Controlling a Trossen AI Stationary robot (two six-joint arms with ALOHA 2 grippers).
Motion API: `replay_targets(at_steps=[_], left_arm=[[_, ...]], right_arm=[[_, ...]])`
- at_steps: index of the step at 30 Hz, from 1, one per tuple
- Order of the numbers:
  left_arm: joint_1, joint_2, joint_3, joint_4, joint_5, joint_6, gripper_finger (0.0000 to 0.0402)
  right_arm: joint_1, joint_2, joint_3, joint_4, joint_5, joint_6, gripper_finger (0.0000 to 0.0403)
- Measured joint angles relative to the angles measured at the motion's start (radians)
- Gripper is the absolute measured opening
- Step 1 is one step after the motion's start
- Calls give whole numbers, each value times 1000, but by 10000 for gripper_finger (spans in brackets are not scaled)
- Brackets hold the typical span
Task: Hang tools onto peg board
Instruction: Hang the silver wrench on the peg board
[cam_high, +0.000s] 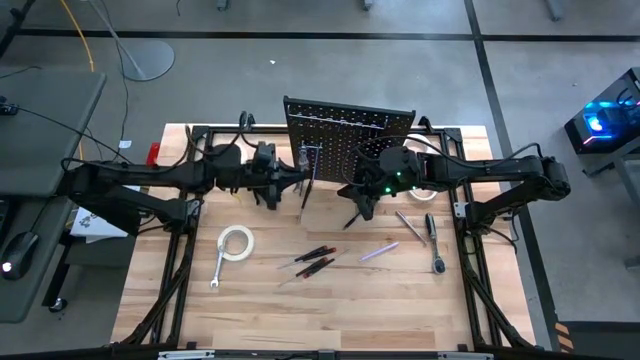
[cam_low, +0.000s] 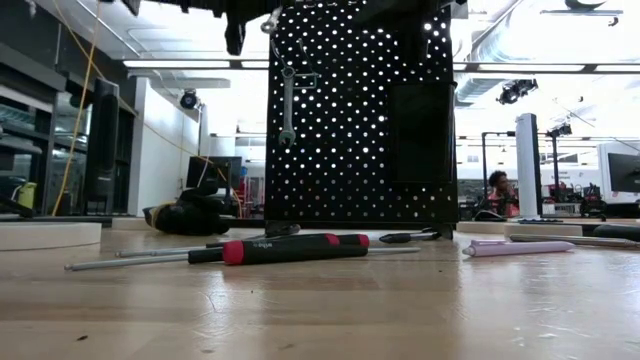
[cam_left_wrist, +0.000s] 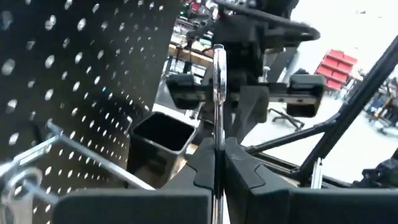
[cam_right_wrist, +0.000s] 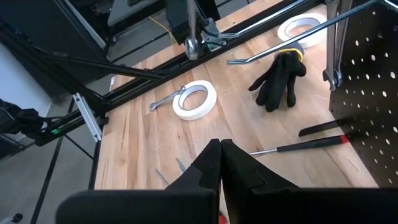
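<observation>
Up by the peg board, the left tool is shut tight on a silver wrench. The wrench stands straight up and down, pinched around its middle, with one end pointing up. The board's hooks stick out just beside it, on the side toward the left arm. So the left tool is the near one, and the wrench's top end must slide sideways onto a hook.

Another wrench already hangs high on the board. A small black bin sits on the board's front, close to the path, and the wrench could bump it.

The right tool is shut too and holds nothing. It hangs in front of the board, very near the left tool, so the two arms could knock each other.

Down on the bench more tools wait: a white tape roll, a wrench by it, two red-handled screwdrivers, a purple pen, and a ratchet. A black glove lies near the board, with what looks like a second tape roll behind it, but that part is hard to see.
</observation>
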Motion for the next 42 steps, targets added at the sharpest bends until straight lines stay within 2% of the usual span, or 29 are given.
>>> replay_targets(at_steps=[2,5,15,30,37,42], left_arm=[[10,1,-30,94,-14,-11,1],[19,-2,-33,132,-20,-10,1],[23,-1,-33,67,-5,49,1],[104,-2,-33,27,34,175,1],[113,-2,-33,19,15,278,29],[113,-2,-33,4,-28,281,40]], right_arm=[[0,0,0,0,0,2,0],[0,0,0,0,0,3,0],[0,0,0,0,0,16,0],[0,0,0,0,25,23,0],[0,0,0,0,42,23,0],[0,0,0,0,45,42,0]])
